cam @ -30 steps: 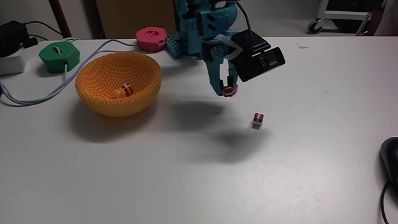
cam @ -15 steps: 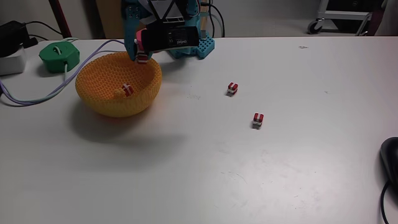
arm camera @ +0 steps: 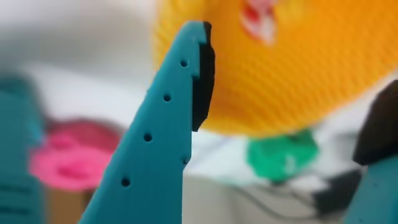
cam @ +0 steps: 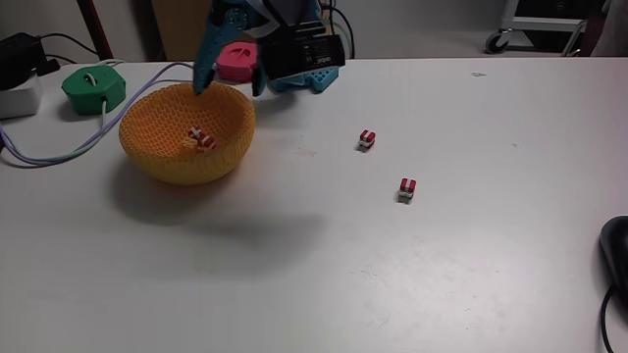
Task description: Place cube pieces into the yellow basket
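Observation:
The yellow basket (cam: 186, 132) stands at the left of the table in the fixed view. Red-and-white cube pieces (cam: 202, 138) lie close together inside it. Two more striped cubes rest on the table to its right, one (cam: 366, 139) nearer the arm and one (cam: 407, 188) further forward. My gripper (cam: 230, 86) hangs open over the basket's far rim, with nothing between its fingers. In the wrist view a teal finger (arm camera: 168, 124) stands in front of the blurred basket (arm camera: 323, 68), and a striped cube (arm camera: 258, 18) shows inside it.
A green round device (cam: 93, 86) and a pink one (cam: 235, 59) sit behind the basket, with cables (cam: 59, 152) trailing left. The arm's teal base (cam: 299, 76) is at the back. A black object (cam: 616, 250) lies at the right edge.
Half a second ago the gripper was shut on a striped cube above the basket's rim. Now it is open, and that cube lies in the basket beside the other.

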`<action>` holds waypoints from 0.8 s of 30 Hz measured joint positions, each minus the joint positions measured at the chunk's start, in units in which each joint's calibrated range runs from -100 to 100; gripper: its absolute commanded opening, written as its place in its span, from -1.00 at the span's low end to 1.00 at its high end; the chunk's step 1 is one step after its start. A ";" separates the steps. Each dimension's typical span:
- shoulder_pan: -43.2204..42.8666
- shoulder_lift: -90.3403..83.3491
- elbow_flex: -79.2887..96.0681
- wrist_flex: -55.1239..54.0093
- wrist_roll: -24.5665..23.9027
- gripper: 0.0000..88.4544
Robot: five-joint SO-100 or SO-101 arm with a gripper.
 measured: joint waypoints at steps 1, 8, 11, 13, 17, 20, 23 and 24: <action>-4.84 0.00 0.00 -0.67 -2.93 -0.15; -39.17 0.00 15.67 -23.41 -24.27 -0.18; -46.03 0.49 22.07 -30.62 -29.69 -0.20; -48.07 0.49 24.43 -32.17 -31.26 -0.20; -48.65 0.49 27.59 -33.61 -32.23 -0.21; -48.55 0.49 29.66 -35.83 -32.28 -0.21; -48.65 1.48 32.61 -39.82 -32.53 -0.22; -48.65 2.07 33.50 -41.49 -32.63 -0.23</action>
